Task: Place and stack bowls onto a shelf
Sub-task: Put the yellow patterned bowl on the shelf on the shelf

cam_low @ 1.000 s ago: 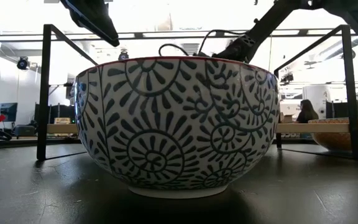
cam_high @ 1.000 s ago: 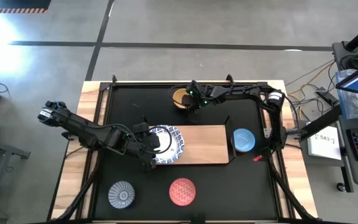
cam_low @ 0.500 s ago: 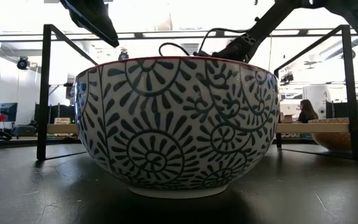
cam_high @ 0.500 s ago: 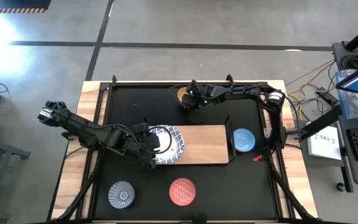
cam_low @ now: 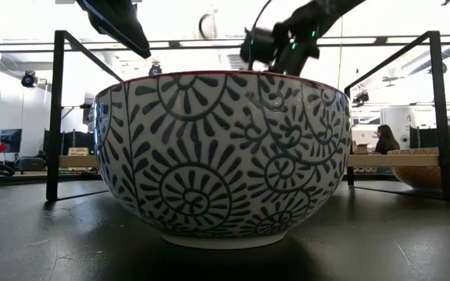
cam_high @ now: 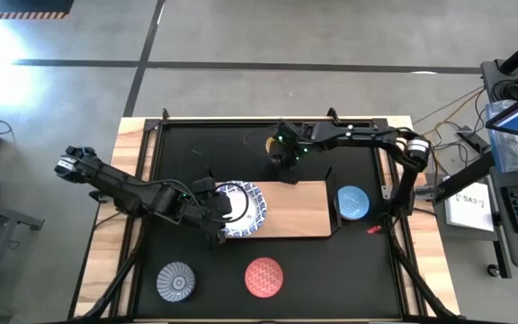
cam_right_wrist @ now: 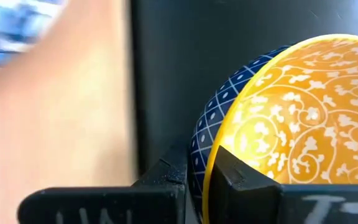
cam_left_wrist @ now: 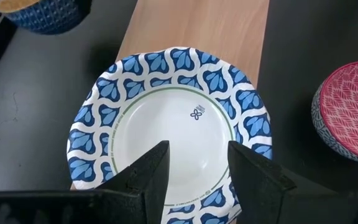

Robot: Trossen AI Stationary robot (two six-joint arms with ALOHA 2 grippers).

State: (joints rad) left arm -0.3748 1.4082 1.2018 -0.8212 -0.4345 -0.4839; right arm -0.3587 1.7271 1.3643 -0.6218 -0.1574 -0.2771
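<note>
A stack of wide blue-and-white bowls (cam_high: 248,209) (cam_left_wrist: 166,134) rests on the left end of the light-wood shelf (cam_high: 299,209). My left gripper (cam_left_wrist: 197,171) is open just above that stack's near rim. My right gripper (cam_high: 281,149) (cam_right_wrist: 204,177), between the shelf and the table's far edge, is shut on the orange-yellow bowl (cam_right_wrist: 291,112) (cam_high: 269,142), which has a blue lattice outside. The light blue bowl (cam_high: 352,202) stands on the table off the shelf's right end. The red patterned bowl (cam_high: 263,276) and the grey ribbed bowl (cam_high: 177,281) stand near the table's near edge. My right gripper pinches the orange-yellow bowl's rim (cam_right_wrist: 209,163), with one finger (cam_right_wrist: 173,177) on the blue outer wall and the other finger (cam_right_wrist: 241,174) inside on the yellow surface. The bowl is tilted in the hold, and the low view shows the gripper (cam_low: 276,43) raised well above the table.
A black frame of posts (cam_low: 55,117) and rails borders the table. In the low view the red-rimmed patterned bowl (cam_low: 221,156) fills the foreground. The shelf's middle and right part is bare wood. A person sits far off in the room (cam_low: 383,139).
My right gripper has risen with the orange-yellow bowl, lifting it from its spot near the table's far edge and carrying it a little toward the shelf and the table's right. The left arm and the other bowls have kept still.
</note>
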